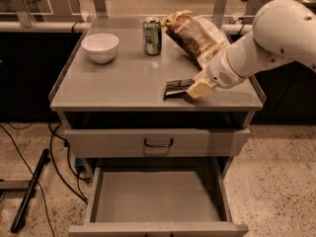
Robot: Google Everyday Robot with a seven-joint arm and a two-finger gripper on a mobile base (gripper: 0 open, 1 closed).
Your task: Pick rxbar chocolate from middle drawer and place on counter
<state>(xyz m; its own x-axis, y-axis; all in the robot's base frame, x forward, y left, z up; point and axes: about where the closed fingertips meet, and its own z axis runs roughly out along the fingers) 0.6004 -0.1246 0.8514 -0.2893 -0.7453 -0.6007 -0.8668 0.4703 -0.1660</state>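
The rxbar chocolate [177,88], a small flat black-wrapped bar, is held at its right end by my gripper [193,91], which is shut on it. The bar is low over the front right part of the counter [123,83]; I cannot tell whether it touches the surface. My white arm reaches in from the right. The middle drawer [157,197] stands pulled out below, and its grey floor is bare.
On the counter stand a white bowl [100,47] at the back left, a green can [152,36] at the back middle and a large brown chip bag [193,36] just behind my gripper. A shut drawer front with a black handle [158,142] sits under the counter. Cables lie on the floor at the left.
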